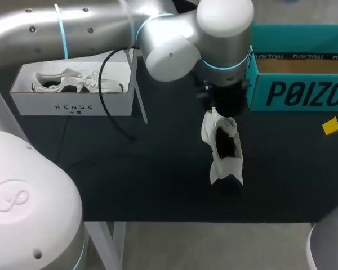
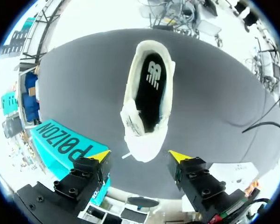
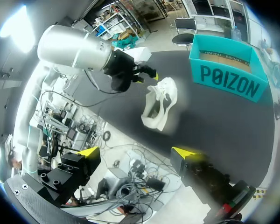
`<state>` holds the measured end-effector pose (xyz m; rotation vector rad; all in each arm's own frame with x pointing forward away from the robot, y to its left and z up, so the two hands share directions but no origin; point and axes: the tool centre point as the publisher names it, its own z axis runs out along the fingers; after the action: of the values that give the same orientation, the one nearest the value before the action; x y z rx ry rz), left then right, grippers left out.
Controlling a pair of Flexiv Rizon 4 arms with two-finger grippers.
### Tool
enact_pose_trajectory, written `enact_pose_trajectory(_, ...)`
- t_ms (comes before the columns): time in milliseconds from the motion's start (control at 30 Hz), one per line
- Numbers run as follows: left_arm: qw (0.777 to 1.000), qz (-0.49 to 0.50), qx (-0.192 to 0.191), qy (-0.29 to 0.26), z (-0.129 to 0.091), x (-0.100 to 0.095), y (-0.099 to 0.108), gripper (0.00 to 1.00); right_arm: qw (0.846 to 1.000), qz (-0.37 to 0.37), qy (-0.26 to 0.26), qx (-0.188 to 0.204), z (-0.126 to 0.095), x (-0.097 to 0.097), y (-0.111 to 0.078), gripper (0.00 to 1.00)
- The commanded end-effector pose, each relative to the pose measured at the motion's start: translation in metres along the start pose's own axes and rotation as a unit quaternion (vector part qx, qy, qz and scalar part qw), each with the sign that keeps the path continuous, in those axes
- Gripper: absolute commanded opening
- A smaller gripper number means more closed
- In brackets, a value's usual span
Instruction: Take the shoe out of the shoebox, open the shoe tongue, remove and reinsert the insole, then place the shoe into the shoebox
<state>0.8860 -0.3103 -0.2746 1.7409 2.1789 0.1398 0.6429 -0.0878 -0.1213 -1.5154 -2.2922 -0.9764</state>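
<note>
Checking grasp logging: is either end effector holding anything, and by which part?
Nothing is held. The left end effector hangs open above the shoe; the right end effector is open, apart from it.

Even overhead light, faint shadow by shoe (image 1: 224, 147), glare on L arm (image 3: 70, 46)

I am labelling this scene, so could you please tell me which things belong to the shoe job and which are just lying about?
Job: white sneaker with dark insole; open teal cardboard shoebox; open left gripper by the sneaker.
Lying about: white cardboard box holding white shoes.
</note>
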Motion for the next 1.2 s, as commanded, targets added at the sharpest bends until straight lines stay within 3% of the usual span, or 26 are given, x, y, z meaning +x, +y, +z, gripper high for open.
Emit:
enact_pose_trajectory(33,1.0,-0.016,-0.003,0.002,0.02,-0.013,-0.008,0.0,1.0,0.0,-0.003,-0.006,0.0,0.001,-0.007,1.0)
enact_pose_trajectory(167,1.0,-0.025,0.004,0.005,0.03,-0.012,-0.013,0.0,1.0,0.0,-0.003,-0.006,0.0,0.001,-0.007,1.0)
enact_pose_trajectory(600,0.998,-0.032,0.037,0.031,0.031,0.022,-0.052,0.0,1.0,0.0,-0.003,-0.006,0.0,0.001,-0.007,1.0)
enact_pose_trajectory(1033,0.999,-0.026,0.034,0.023,0.0,0.025,-0.04,0.0,1.0,0.0,-0.003,-0.006,0.0,0.001,-0.007,1.0)
enact_pose_trajectory(1133,0.999,-0.024,0.028,0.027,0.005,0.028,-0.037,0.45,1.0,0.0,-0.003,-0.006,0.0,0.001,-0.007,1.0)
enact_pose_trajectory(1167,0.999,-0.025,0.027,0.029,0.007,0.029,-0.036,0.66,1.0,0.0,-0.003,-0.006,0.0,0.001,-0.007,1.0)
enact_pose_trajectory(1200,0.999,-0.026,0.026,0.03,0.008,0.029,-0.036,1.0,1.0,0.0,-0.003,-0.006,0.0,0.001,-0.007,1.0)
